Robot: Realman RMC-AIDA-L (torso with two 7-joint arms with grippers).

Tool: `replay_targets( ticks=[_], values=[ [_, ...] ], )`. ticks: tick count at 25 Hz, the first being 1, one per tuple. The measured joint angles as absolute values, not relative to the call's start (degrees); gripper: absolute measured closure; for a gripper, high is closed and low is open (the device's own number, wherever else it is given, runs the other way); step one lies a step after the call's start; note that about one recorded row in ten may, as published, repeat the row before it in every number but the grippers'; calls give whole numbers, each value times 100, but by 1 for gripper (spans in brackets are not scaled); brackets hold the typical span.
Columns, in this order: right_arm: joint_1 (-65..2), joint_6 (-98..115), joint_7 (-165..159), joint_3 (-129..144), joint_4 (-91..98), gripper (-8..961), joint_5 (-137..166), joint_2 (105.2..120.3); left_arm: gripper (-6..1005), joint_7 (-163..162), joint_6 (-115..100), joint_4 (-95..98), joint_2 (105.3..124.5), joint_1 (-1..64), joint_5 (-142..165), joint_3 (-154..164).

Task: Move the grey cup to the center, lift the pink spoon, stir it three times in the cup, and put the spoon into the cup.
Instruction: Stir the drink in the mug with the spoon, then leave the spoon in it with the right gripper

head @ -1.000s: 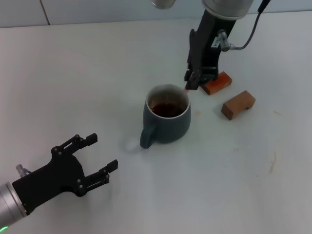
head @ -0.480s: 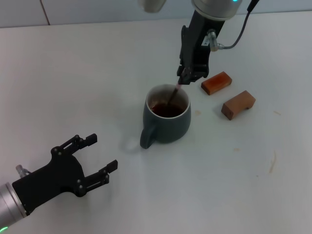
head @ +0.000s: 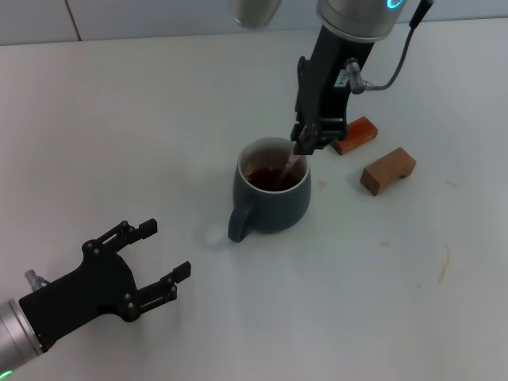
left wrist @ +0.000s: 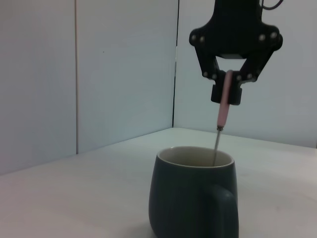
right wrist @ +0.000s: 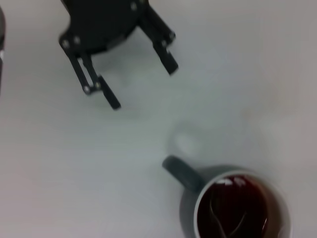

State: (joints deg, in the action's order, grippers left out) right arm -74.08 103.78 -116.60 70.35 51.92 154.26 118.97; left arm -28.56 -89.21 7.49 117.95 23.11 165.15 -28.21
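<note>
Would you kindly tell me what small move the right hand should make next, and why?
Probably keep stirring: the right hand holds the pink spoon upright, its bowl dipped in the dark liquid inside the grey cup, so release seems premature. The left hand rests open nearby.

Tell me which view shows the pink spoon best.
The left wrist view: the pink spoon hangs from the right gripper into the grey cup. The head view shows a pink sliver; the right wrist view, only its submerged end.
</note>
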Motion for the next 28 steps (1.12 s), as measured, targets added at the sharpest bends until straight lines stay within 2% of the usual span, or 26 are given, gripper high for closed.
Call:
replay_targets(
  ticks=[28],
  values=[
    [-7029, 9908, -12013, 7054, 5351, 769, 15610, 11927, 186, -2865, -8939, 756, 11777, 2311, 16515, -2811]
  ],
)
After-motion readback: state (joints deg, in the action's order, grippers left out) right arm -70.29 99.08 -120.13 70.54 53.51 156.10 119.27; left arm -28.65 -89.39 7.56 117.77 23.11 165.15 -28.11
